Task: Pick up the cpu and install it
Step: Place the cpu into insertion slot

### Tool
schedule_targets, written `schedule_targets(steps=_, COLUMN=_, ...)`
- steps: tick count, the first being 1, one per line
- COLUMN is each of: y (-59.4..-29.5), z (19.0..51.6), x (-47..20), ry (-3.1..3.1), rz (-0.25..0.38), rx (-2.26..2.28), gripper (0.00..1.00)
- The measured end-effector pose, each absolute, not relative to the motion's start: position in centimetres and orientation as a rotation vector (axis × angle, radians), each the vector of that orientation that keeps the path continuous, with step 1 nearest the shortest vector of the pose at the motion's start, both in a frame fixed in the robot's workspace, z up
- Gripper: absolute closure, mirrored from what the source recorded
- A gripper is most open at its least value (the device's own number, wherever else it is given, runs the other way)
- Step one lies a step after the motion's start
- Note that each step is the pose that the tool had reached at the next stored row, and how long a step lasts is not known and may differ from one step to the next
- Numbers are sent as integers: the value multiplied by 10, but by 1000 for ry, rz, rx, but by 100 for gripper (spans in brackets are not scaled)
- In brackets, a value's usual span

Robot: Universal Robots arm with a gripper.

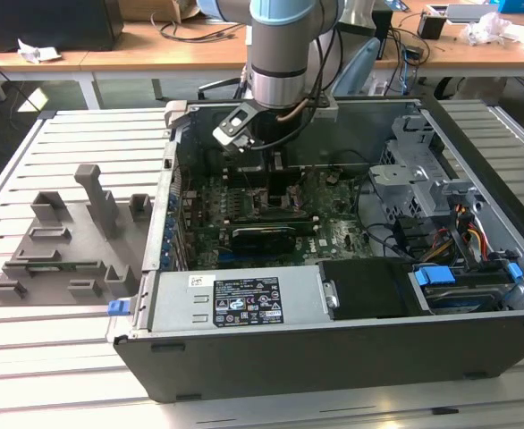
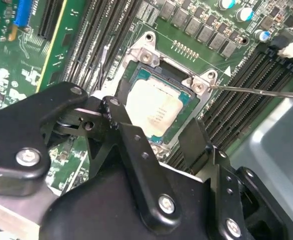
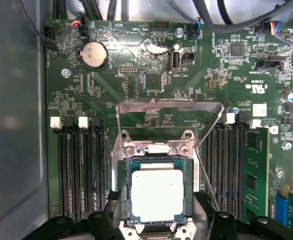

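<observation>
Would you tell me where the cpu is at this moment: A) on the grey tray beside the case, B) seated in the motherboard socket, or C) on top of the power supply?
B: in the first wrist view the cpu lies flat inside the socket, whose load plate is raised.

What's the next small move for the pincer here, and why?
Probably a short, straight lift. The cpu lies flat in the socket, and the pincer is open, its fingers flanking the chip, seemingly without touching it. The thin lever runs close beside one finger, so any sideways motion looks risky.
</observation>
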State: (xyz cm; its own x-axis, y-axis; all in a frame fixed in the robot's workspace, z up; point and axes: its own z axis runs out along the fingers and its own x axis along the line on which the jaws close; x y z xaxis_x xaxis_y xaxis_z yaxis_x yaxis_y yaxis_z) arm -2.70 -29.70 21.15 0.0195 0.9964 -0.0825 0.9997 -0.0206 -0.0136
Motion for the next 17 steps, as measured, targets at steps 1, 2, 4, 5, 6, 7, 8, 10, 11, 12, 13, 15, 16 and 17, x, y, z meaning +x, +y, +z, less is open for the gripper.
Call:
schedule_targets(steps=1, y=-297, z=211, x=-27, ry=2165, rz=-106, rx=2208, gripper=34)
schedule_targets(steps=2, y=-297, z=212, x=-27, ry=2165, rz=-106, rx=2207, gripper=34)
schedule_targets(steps=4, y=-298, z=212, x=-27, ry=2166, rz=-106, rx=2207, gripper=47)
schedule_targets(steps=5, y=-298, z=212, x=-27, ry=2167, rz=-106, rx=2207, gripper=53)
schedule_targets(steps=6, y=-298, z=212, x=-27, ry=2168, rz=-107, rx=2206, gripper=59)
schedule_targets(steps=7, y=-298, z=212, x=-26, ry=2170, rz=-108, rx=2205, gripper=65)
schedule_targets(steps=8, y=-298, z=212, x=-26, ry=2172, rz=-109, rx=2203, gripper=65)
schedule_targets(steps=10, y=-298, z=211, x=-26, ry=2192, rz=-109, rx=2184, gripper=77)
schedule_targets(steps=11, y=-299, z=211, x=-26, ry=2217, rz=-109, rx=2158, gripper=89)
schedule_targets(steps=12, y=-299, z=210, x=-26, ry=2229, rz=-109, rx=2146, gripper=89)
schedule_targets(steps=13, y=-300, z=210, x=-26, ry=2234, rz=-110, rx=2141, gripper=89)
schedule_targets(steps=15, y=-300, z=209, x=-26, ry=2238, rz=-112, rx=2138, gripper=89)
schedule_targets(steps=16, y=-300, z=208, x=-26, ry=2239, rz=-112, rx=2137, gripper=89)
schedule_targets(steps=17, y=-300, z=208, x=-26, ry=2239, rz=-112, rx=2138, gripper=89)
